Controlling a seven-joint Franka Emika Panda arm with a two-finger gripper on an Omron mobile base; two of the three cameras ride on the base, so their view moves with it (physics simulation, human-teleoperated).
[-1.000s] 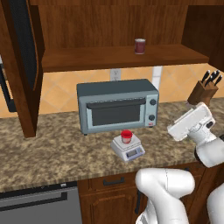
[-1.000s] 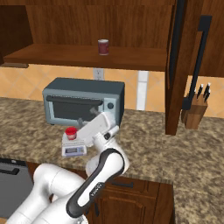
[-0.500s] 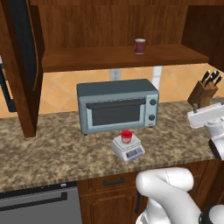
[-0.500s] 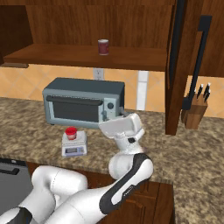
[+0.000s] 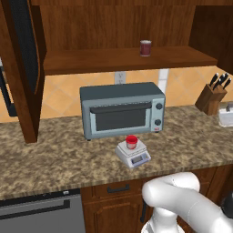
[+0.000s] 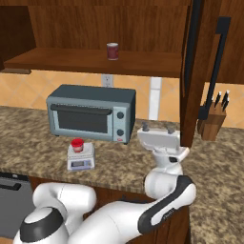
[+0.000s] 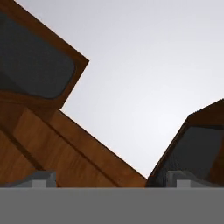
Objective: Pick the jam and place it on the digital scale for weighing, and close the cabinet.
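The jam (image 5: 131, 141) (image 6: 77, 144), a squat jar with a red lid, stands upright on the square plate of the light-grey digital scale (image 5: 135, 158) (image 6: 81, 163), in front of the toaster oven. My gripper (image 6: 157, 127) is well to the right of the scale, above the counter, pointing upward with its fingers spread and nothing between them. It is open. The cabinet stands open: its left door (image 5: 25, 59) and right door (image 6: 205, 66) both swing out toward me. In the hand view my gripper (image 7: 112, 178) looks up at the cabinet's dark arched panels (image 7: 30, 65).
A blue-grey toaster oven (image 5: 122, 109) (image 6: 90, 113) sits behind the scale. On the cabinet shelf stands a maroon cup (image 5: 145, 47) (image 6: 112, 50). At the right of the granite counter is a knife block (image 5: 211, 98) (image 6: 214, 121), close to the open right door.
The arm has swung right, away from the scale, and the hand has turned to point upward. The jam stays on the scale.
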